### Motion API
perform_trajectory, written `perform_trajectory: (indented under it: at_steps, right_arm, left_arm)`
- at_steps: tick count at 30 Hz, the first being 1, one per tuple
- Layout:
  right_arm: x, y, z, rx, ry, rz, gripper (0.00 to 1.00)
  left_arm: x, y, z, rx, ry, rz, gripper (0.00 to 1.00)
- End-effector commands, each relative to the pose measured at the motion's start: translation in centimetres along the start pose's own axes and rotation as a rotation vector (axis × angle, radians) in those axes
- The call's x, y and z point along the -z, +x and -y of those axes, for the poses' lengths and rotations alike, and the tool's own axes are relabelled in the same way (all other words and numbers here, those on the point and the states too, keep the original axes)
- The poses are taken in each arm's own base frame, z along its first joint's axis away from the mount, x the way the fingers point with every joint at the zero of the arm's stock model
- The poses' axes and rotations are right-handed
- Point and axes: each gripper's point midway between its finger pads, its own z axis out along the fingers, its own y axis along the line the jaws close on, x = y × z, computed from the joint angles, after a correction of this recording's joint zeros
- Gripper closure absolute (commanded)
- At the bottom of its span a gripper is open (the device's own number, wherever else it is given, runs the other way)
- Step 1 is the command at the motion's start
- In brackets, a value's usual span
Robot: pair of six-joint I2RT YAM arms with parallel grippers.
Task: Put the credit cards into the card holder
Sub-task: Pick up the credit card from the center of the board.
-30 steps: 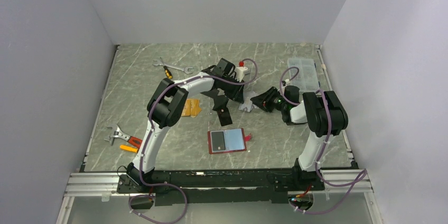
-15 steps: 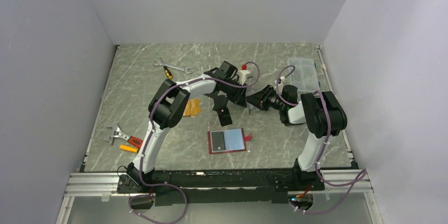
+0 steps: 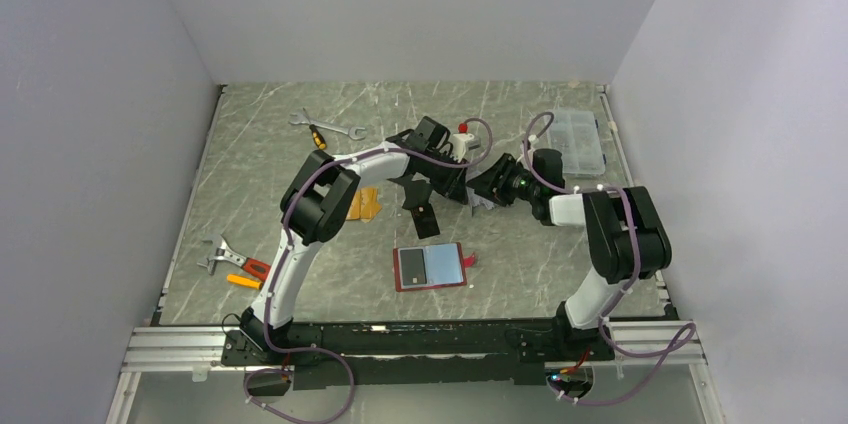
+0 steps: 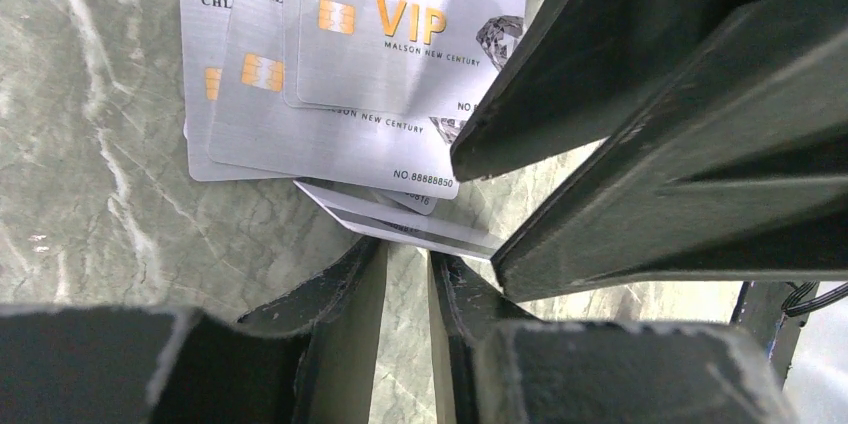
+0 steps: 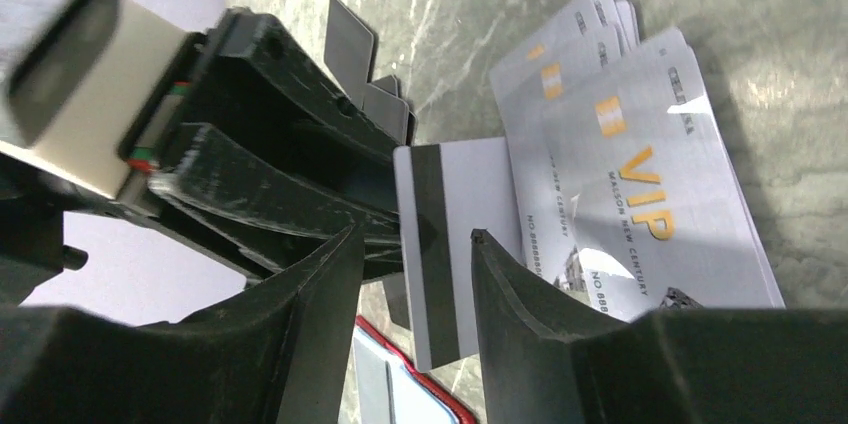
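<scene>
Left tool (image 4: 405,254): at one silver card's edge, not gripping it, jaws narrow.
Right tool (image 5: 415,234): standing open, fingers (image 5: 310,324) straddling that card.
Silver stack (image 4: 350,74): lying fanned on the tabletop (image 3: 260,164) beneath.
Card holder (image 3: 430,266): lying open, well apart from the stack.

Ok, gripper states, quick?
Left gripper: part open at one silver card, not gripping it.
Right gripper: open, jaws apart by that card, not gripping it.
</scene>
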Motion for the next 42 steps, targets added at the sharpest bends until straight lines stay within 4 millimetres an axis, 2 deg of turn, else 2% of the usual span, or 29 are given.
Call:
perform_trajectory:
  at_steps: [1, 10, 16, 22, 30, 37, 42]
  right_arm:
    - [0.5, -1.7, -0.7, 0.143, 0.067, 0.025, 0.54]
    - [-0.1, -0.7, -1.8, 0.33, 0.161, -0.035, 0.54]
    - [-0.3, 0.1, -1.5, 0.431, 0.263, -0.045, 0.54]
    - [0.4, 0.5, -3.0, 0.464, 0.219, -0.019, 0.52]
    - [1.5, 1.5, -3.6, 0.509, 0.186, -0.014, 0.46]
    - [2.3, 1.6, -3.0, 0.552, 0.244, -0.025, 0.45]
    - [2.2, 1.7, -2.6, 0.607, 0.309, -0.043, 0.51]
  left_arm:
    - [0.5, 0.6, 0.9, -0.002, 0.0, -0.025, 0.72]
    - [0.8, 0.2, 0.8, -0.004, -0.001, -0.017, 0.73]
    - [1.1, -0.3, 0.7, -0.002, -0.001, -0.008, 0.73]
    - [1.3, -0.6, 0.8, -0.003, -0.002, 0.0, 0.73]
    - [1.5, -1.6, 1.2, -0.006, 0.006, 0.018, 0.73]
    - [1.5, -1.5, 1.2, -0.006, 0.008, 0.016, 0.74]
    - [1.5, -1.4, 1.2, -0.007, 0.007, 0.014, 0.74]
